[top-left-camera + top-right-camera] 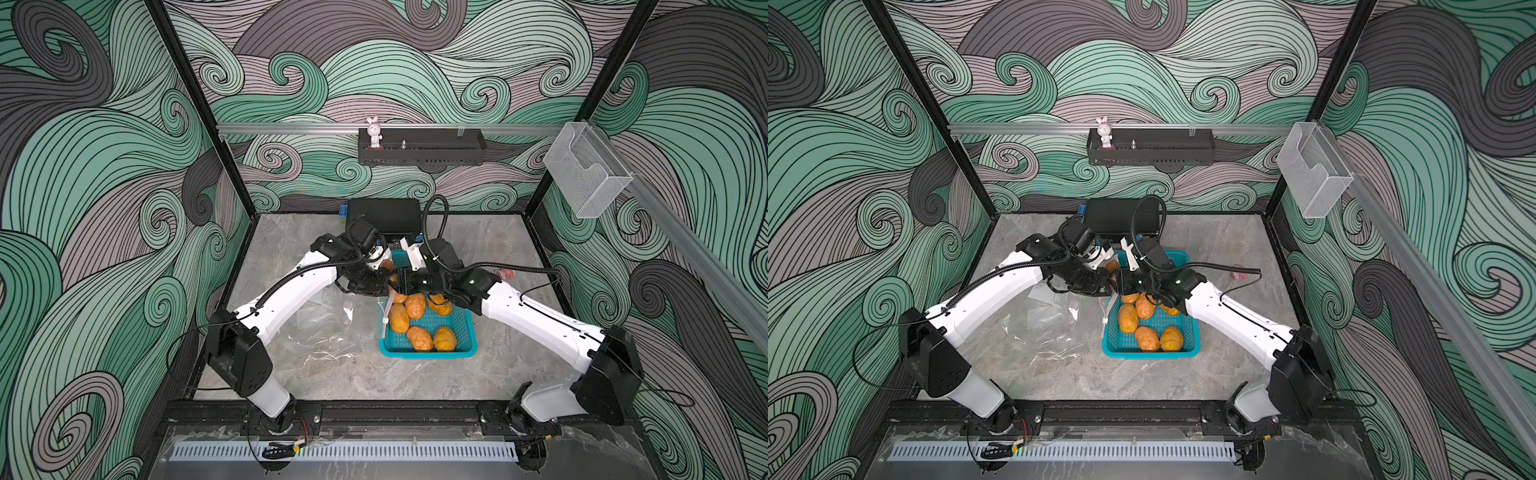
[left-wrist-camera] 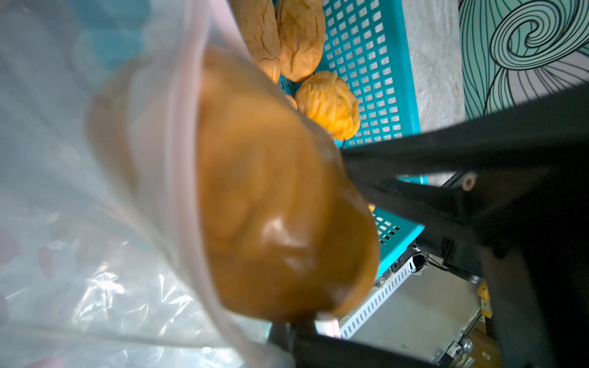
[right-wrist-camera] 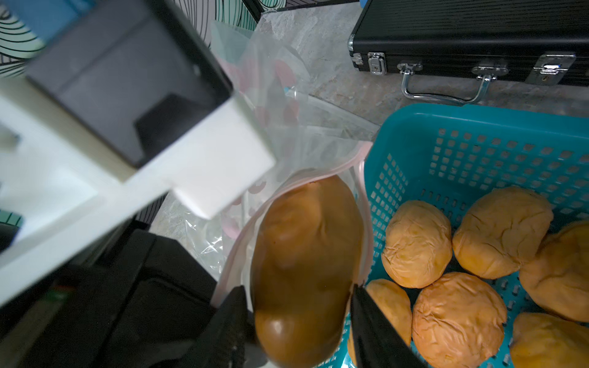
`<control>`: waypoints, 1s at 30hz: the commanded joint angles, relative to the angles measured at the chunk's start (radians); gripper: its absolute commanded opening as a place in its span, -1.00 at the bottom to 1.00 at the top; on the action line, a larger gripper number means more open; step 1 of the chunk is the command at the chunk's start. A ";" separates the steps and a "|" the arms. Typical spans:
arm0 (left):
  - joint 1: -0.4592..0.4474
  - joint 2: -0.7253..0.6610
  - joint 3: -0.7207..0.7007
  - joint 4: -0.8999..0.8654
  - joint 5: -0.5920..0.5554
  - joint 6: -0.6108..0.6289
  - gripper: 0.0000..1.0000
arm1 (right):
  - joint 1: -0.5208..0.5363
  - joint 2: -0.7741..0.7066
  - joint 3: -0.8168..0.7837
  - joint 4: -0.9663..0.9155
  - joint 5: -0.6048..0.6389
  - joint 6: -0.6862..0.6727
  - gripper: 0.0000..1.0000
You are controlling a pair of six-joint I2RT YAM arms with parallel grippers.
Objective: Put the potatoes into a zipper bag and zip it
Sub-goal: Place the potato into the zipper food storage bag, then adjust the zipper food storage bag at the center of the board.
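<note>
Over the grey desk (image 1: 415, 374) the left tool (image 2: 318, 331) pinches the bag (image 3: 287, 127) by its rim, holding the mouth open for the brown potato (image 3: 306, 255) between the spread jaws of the right tool (image 3: 298, 306).

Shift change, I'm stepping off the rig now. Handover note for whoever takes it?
Left gripper: shut, pinching the rim of the zipper bag, mouth held open beside the basket.
Right gripper: jaws straddle the dark potato, which is partway through the mouth; gripped or released, cannot tell.
Done: no potato seen fully bagged.
Left: finish this drop, move the orange potatoes from the basket (at least six visible), then zip.
</note>
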 commanded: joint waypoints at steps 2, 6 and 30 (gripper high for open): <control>-0.008 -0.006 0.036 -0.021 -0.014 0.023 -1.00 | 0.008 -0.032 0.014 -0.010 -0.032 -0.048 0.23; -0.008 -0.014 0.033 -0.015 -0.012 0.027 -1.00 | 0.001 -0.060 0.003 -0.005 -0.059 -0.068 0.26; -0.008 -0.047 0.010 0.016 0.048 0.032 -1.00 | -0.179 -0.281 -0.216 0.108 -0.171 0.018 0.10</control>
